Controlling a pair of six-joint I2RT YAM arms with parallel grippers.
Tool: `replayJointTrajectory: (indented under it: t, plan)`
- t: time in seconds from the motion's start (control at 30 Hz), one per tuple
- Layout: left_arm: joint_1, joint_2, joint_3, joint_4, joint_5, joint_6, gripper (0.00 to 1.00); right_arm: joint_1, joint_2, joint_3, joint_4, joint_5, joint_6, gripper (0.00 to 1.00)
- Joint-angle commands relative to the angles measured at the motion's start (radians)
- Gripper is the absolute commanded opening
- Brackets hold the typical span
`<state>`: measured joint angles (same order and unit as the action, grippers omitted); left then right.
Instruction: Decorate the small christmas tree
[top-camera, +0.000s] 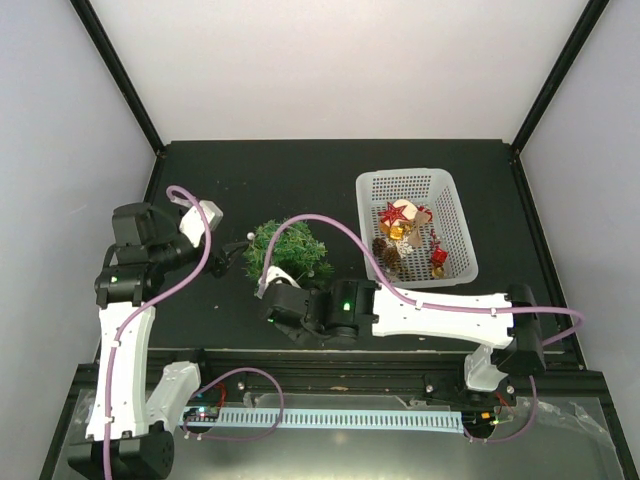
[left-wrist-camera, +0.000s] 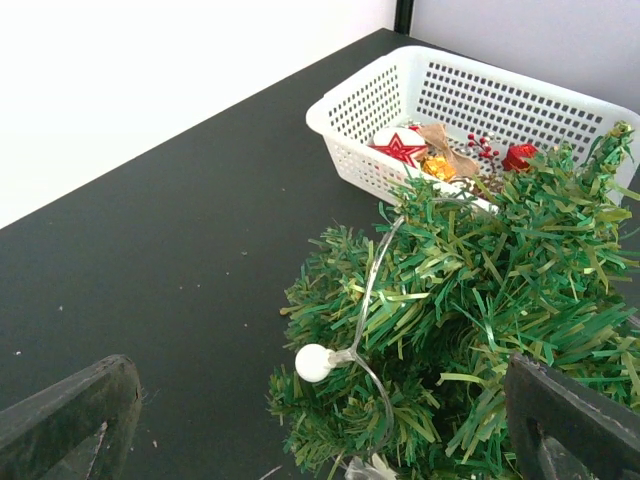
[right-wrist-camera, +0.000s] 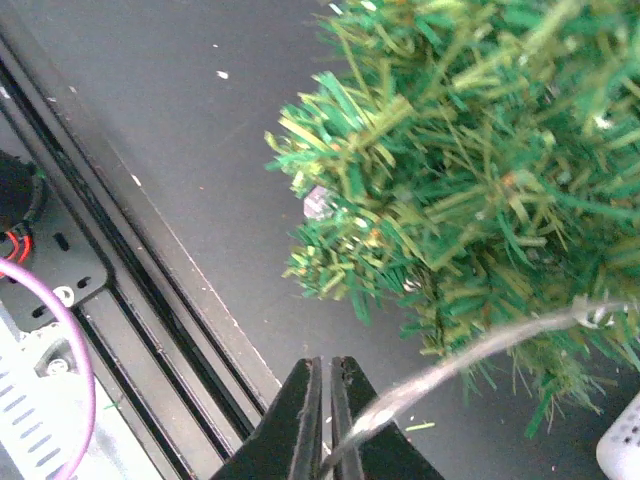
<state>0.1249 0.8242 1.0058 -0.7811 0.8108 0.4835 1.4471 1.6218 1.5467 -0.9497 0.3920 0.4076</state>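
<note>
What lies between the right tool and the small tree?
A thin pale wire, running from the nearly closed right tool up into the tree, over the dark table; the right wrist view shows it.

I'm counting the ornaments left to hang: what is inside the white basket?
The white basket holds a red star on a white ball, a gold piece, a pine cone, red berries and a red ornament. Anything lying under that pile is covered and cannot be seen.

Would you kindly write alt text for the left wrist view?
A small christmas tree fills the foreground on a dark table, a wire with a white bulb draped over it. Behind stands a white basket of ornaments; the open left gripper flanks the tree.
</note>
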Motion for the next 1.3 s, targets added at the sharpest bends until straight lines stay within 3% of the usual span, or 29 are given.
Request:
replayJointTrajectory:
  t: [0.0, 0.4, 0.67, 0.77, 1.03, 1.27]
  plan:
    - [0.009, -0.017, 0.0, -0.03, -0.004, 0.009, 0.99, 0.007, 0.029, 0.067, 0.034, -0.065, -0.021, 0.1]
    - [0.015, -0.022, 0.026, -0.02, -0.042, -0.019, 0.99, 0.006, 0.166, 0.224, 0.037, -0.111, -0.064, 0.15]
    - [0.027, -0.031, 0.032, -0.012, -0.062, -0.04, 0.99, 0.006, 0.187, 0.287, -0.001, -0.111, -0.071, 0.39]
    - [0.031, -0.032, 0.029, -0.013, -0.065, -0.033, 0.99, 0.006, 0.182, 0.294, -0.013, -0.097, -0.074, 0.44]
    - [0.045, -0.05, 0.03, -0.087, -0.018, 0.073, 0.99, -0.003, 0.191, 0.338, -0.04, -0.041, -0.082, 0.44]
    - [0.069, -0.058, 0.048, -0.222, 0.063, 0.217, 0.99, -0.006, 0.055, 0.293, -0.008, 0.057, -0.066, 0.45]
